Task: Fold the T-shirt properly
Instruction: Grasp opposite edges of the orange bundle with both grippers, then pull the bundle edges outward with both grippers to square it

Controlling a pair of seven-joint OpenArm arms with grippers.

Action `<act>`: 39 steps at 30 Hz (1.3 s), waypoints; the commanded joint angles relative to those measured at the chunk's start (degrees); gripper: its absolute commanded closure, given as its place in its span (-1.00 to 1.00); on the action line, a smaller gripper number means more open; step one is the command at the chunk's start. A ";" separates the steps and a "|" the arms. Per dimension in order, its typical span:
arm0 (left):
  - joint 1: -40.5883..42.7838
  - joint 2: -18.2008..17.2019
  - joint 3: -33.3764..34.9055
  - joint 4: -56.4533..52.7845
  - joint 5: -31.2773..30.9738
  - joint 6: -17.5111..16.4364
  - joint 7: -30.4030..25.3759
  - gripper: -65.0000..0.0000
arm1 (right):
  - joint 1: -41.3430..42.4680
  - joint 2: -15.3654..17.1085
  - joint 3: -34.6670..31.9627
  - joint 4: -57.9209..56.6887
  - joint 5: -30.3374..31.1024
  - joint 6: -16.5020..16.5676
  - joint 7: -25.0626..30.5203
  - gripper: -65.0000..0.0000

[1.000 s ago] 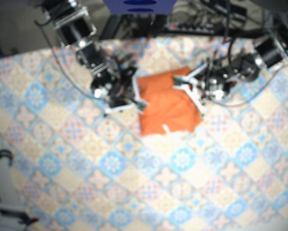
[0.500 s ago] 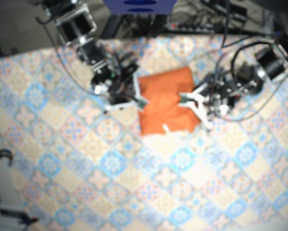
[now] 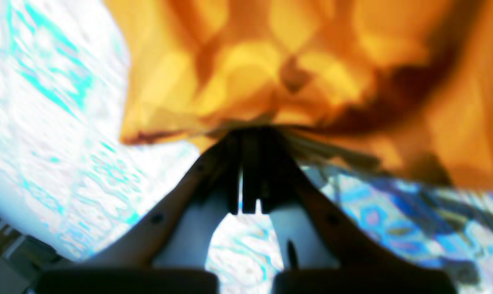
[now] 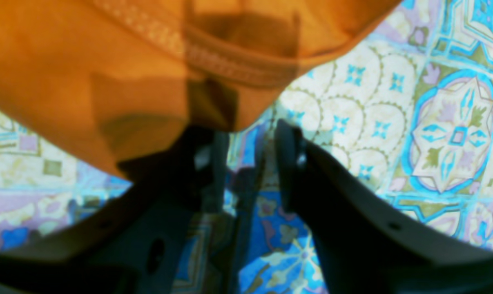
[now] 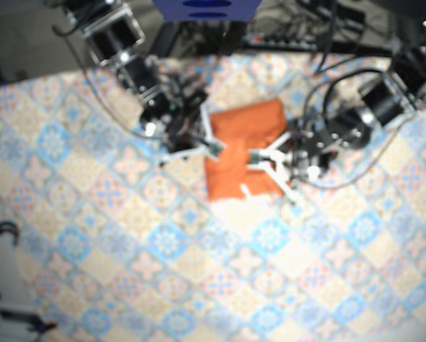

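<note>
Left end effector [image 3: 246, 136] has swung inward, pinching the T-shirt [image 3: 271, 61]; right end effector [image 4: 248, 132] parted, over patterned tablecloth [image 4: 434, 122].

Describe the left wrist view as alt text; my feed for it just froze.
The left gripper is closed on the edge of the orange T-shirt, whose bunched, blurred folds fill the top of the view. Below and to the left lies the patterned tablecloth, washed out to white with turquoise and blue motifs.

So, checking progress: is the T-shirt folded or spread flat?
Folded: the T-shirt is a compact, layered orange block; no sleeves spread out.
</note>
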 commanded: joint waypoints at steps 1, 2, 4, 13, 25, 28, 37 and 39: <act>-1.30 0.12 -0.46 0.24 0.69 0.38 0.18 1.00 | 0.19 -0.25 -0.26 0.54 0.79 0.64 -0.20 0.36; -1.30 0.65 -0.46 0.24 0.69 0.38 0.35 1.00 | 0.19 -0.25 -0.26 0.54 0.79 0.64 -0.20 0.36; -1.30 0.65 -0.46 0.24 0.69 0.38 0.44 1.00 | 0.19 -0.25 -0.26 0.54 0.79 0.64 -0.20 0.36; -0.25 -3.57 -4.68 2.97 -0.28 0.29 0.70 1.00 | 0.19 -0.25 -0.17 0.54 0.79 0.64 -0.20 0.36; 2.66 -7.53 -7.67 3.32 -6.34 0.29 1.93 1.00 | 0.37 -0.25 0.00 0.54 0.79 0.64 -0.11 0.36; 3.27 -5.59 -7.67 0.86 -6.43 0.29 1.14 1.00 | 0.37 -0.25 0.00 0.54 0.79 0.64 -0.11 0.36; 3.62 -3.13 -7.85 -6.61 -6.43 0.29 -1.76 1.00 | 0.28 -0.25 -0.09 0.63 0.79 0.64 -0.11 0.36; 3.45 -2.43 -7.85 -7.76 -6.26 0.29 -1.85 1.00 | 0.28 -0.25 -0.09 0.63 0.79 0.64 -0.11 0.36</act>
